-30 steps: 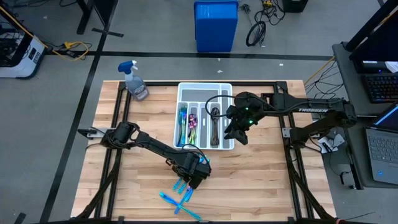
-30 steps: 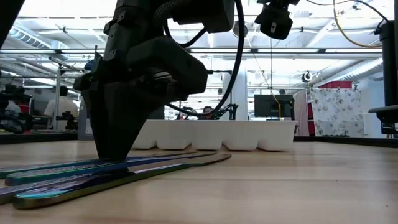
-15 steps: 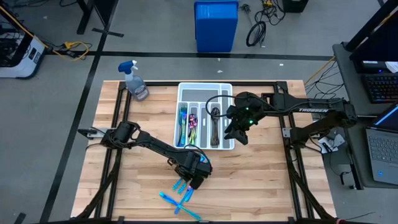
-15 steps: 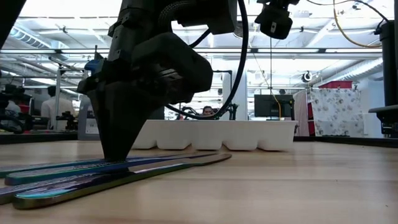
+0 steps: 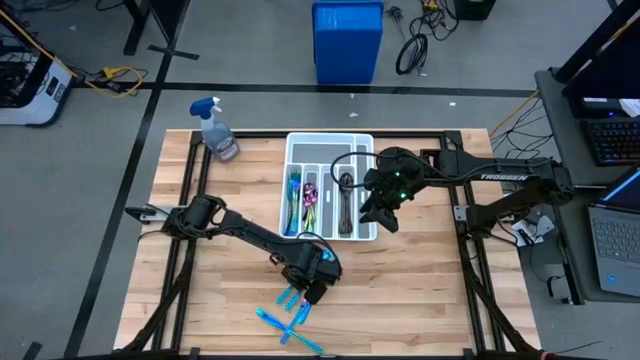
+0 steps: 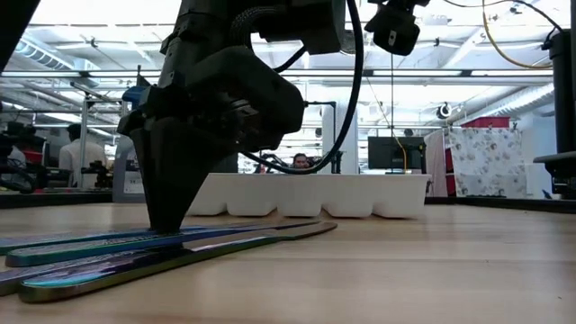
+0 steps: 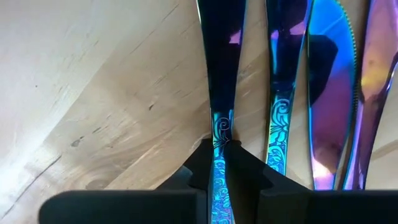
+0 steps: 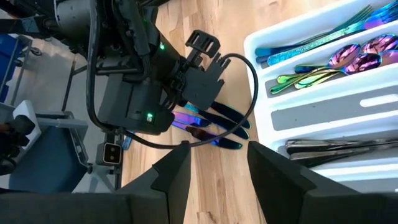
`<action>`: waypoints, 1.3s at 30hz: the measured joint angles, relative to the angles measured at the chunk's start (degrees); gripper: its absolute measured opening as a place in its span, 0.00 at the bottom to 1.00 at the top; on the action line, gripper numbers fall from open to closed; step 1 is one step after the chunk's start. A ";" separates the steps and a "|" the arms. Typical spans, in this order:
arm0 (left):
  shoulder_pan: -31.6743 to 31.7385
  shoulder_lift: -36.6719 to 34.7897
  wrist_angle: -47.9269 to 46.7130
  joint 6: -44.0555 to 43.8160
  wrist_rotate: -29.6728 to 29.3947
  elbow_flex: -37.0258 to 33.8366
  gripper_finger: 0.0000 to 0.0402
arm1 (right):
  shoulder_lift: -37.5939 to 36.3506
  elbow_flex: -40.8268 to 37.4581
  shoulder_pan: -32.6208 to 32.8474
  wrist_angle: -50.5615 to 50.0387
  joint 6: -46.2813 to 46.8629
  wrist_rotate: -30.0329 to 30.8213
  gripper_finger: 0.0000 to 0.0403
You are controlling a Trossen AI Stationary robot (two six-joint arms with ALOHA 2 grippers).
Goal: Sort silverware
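Note:
Several iridescent blue knives (image 5: 292, 312) lie in a loose bunch on the wooden table near its front edge, flat on their sides (image 6: 135, 247). My left gripper (image 5: 312, 290) stands over them, pointing steeply down, shut on one knife (image 7: 221, 74). The white tray (image 5: 330, 138) at the table's far middle holds teal forks (image 5: 294, 195), rainbow spoons (image 8: 348, 59) and dark spoons (image 5: 345, 200). My right gripper (image 5: 378, 215) hangs open above the tray's near right corner, with nothing between its fingers (image 8: 219, 168). My left gripper pinches the ornamented handle (image 7: 221, 127) of one knife between its two fingertips (image 7: 249, 171). The fingers come from above, pointing steeply down, one on each long edge of the handle. The knife lies flat on the table beside the other knives.
A spray bottle (image 5: 217, 130) stands at the table's far left corner. A blue bin (image 5: 347, 40) is on the floor beyond the far edge. Bare wood stretches to the right of the knives and in front of the tray.
My left gripper has stayed over the knives, and its fingers have drawn together on the knife handle. The knives lie where they were.

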 joint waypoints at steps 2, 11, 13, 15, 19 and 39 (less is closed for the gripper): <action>0.04 0.00 -0.13 0.18 0.37 0.04 0.05 | 0.00 0.01 0.00 0.18 -0.07 0.00 0.35; -0.02 -0.09 -1.09 1.01 3.78 0.93 0.05 | 0.00 -0.01 0.00 2.17 -0.22 0.02 0.35; -0.06 -0.14 -0.72 1.45 4.43 1.85 0.05 | 0.00 -0.01 0.00 2.12 -0.20 0.02 0.35; -0.07 -0.17 -1.06 1.45 4.52 2.51 0.05 | 0.00 -0.01 0.00 2.12 -0.20 0.01 0.35; -0.07 -0.26 -1.53 1.43 4.54 4.54 0.05 | 0.00 -0.01 0.00 2.10 -0.20 0.00 0.35; -2.54 -0.37 0.77 -10.55 -0.01 4.33 0.32 | 0.00 -0.01 0.00 1.90 0.63 -0.02 0.35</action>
